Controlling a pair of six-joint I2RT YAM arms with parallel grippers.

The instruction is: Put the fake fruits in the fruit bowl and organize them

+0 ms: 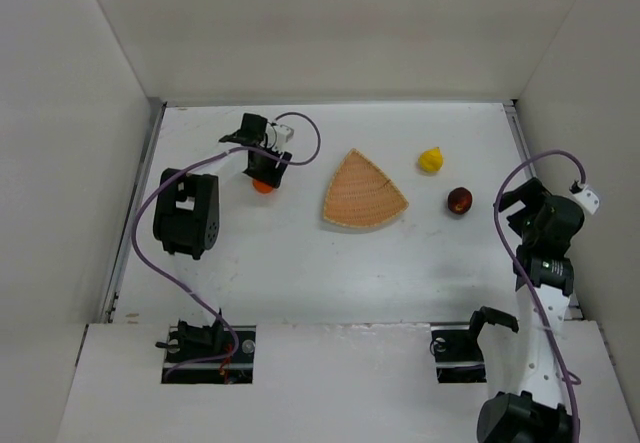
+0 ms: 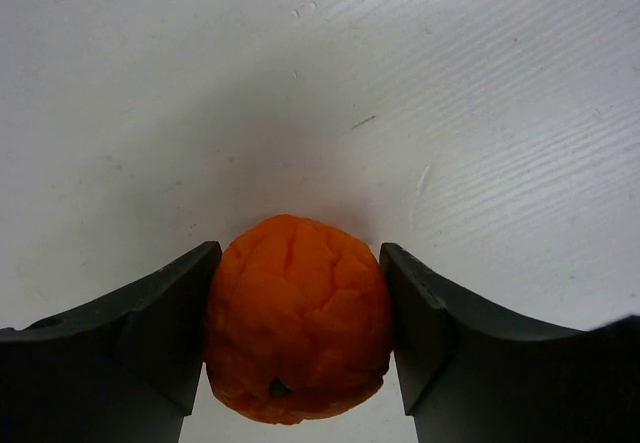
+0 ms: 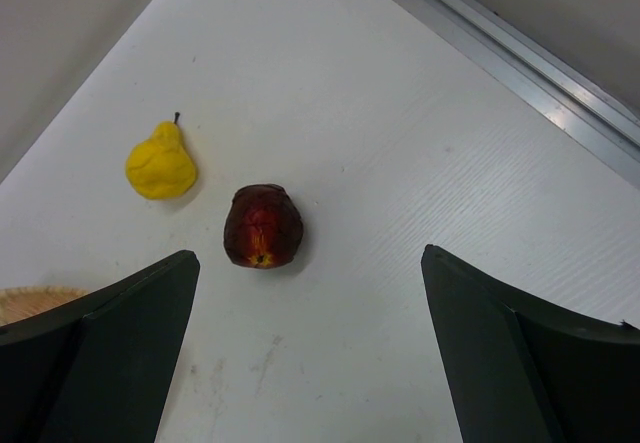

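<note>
left gripper (image 2: 298, 288) around orange fruit (image 2: 297, 335)

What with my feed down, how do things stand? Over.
Left gripper shut on orange; right gripper open. Woven bowl empty; apple, pear on table beside it. Nothing blocking.

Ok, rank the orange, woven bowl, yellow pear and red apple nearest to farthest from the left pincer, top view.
1. Orange: held in the left pincer.
2. Woven bowl: table centre.
3. Yellow pear: right of bowl.
4. Red apple: farthest right.
</note>
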